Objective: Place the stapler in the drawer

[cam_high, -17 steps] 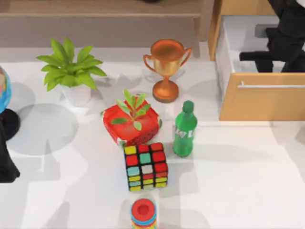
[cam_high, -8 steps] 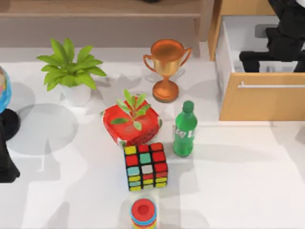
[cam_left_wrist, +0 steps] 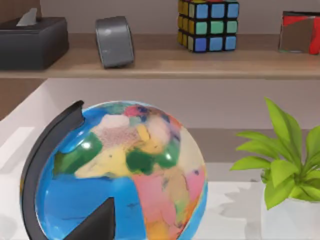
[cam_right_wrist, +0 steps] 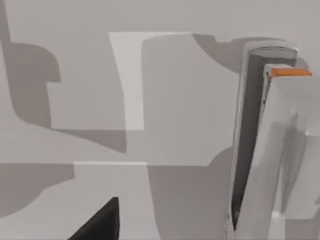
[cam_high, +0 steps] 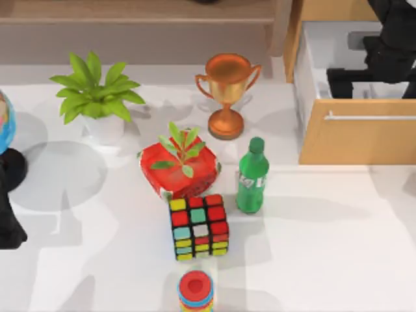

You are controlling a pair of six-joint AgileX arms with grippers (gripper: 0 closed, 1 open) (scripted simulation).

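The drawer (cam_high: 354, 140), tan-fronted with a silver bar handle (cam_high: 370, 117), stands pulled out at the back right of the table. My right gripper (cam_high: 377, 90) hangs inside it, open, its dark fingers spread apart. In the right wrist view the stapler (cam_right_wrist: 280, 140), pale grey-white with a dark lower edge and an orange end, lies on the drawer's white floor (cam_right_wrist: 175, 100), apart from the one dark fingertip (cam_right_wrist: 100, 222) that shows. My left gripper (cam_high: 8, 227) is parked at the table's left edge, open, beside a globe (cam_left_wrist: 120, 170).
Mid-table stand a green bottle (cam_high: 251, 175), a bronze trophy (cam_high: 227, 91), a red box with a sprig (cam_high: 181, 166), a colour cube (cam_high: 199, 226) and a ring stack (cam_high: 195, 289). A potted plant (cam_high: 97, 97) sits at the back left. A brown shelf (cam_high: 136, 13) runs along the back.
The right gripper's fingers have spread apart inside the drawer, letting go of the stapler. The left arm has not moved.
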